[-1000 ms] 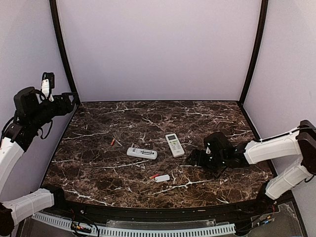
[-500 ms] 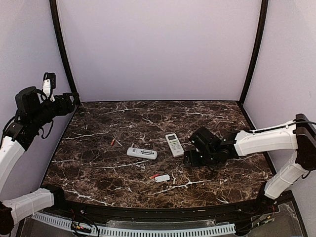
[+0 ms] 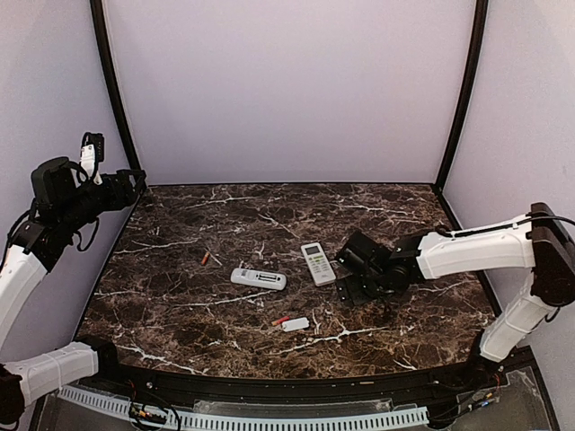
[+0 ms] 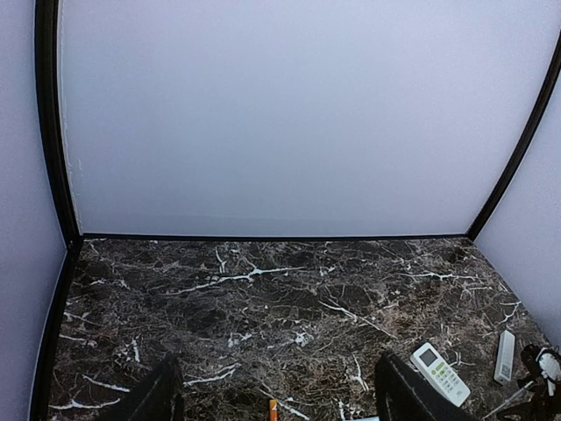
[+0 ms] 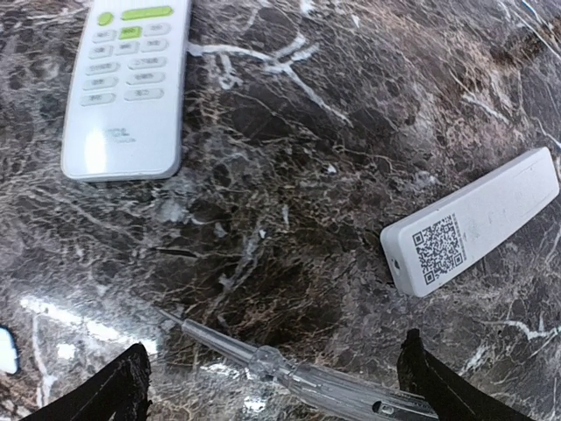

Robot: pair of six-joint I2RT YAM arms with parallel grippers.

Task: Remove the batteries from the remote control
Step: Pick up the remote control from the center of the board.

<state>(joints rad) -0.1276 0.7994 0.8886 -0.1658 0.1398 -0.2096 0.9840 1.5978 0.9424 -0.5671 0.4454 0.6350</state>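
**Both grippers open, two batteries lying out on the tabletop**

Right gripper (image 3: 349, 289) is hanging low over the tabletop (image 3: 180, 305), a little right of the middle. I am holding its fingers (image 5: 105, 395) wide apart, and nothing is gripped between them. Below it, a clear pointed tool (image 5: 289, 373) is lying flat on the marble. Whether it is touching a finger, I cannot tell. A remote with buttons up (image 3: 317, 263) is lying just beside this gripper, on the side toward the left edge. A narrow white bar (image 5: 473, 219) with a printed code label is lying near the tool, apart from that remote.

I am holding the left gripper (image 3: 133, 180) raised in the air at the far left corner. Its fingers (image 4: 162, 395) are also standing wide, with nothing between them.

An orange battery (image 3: 205, 258) is lying in the left half of the tabletop, well apart from both grippers. A second white remote (image 3: 258, 278) is lying near the middle. Toward the near edge from it, a red battery (image 3: 280, 320) is lying just beside a small white cover (image 3: 296, 324).
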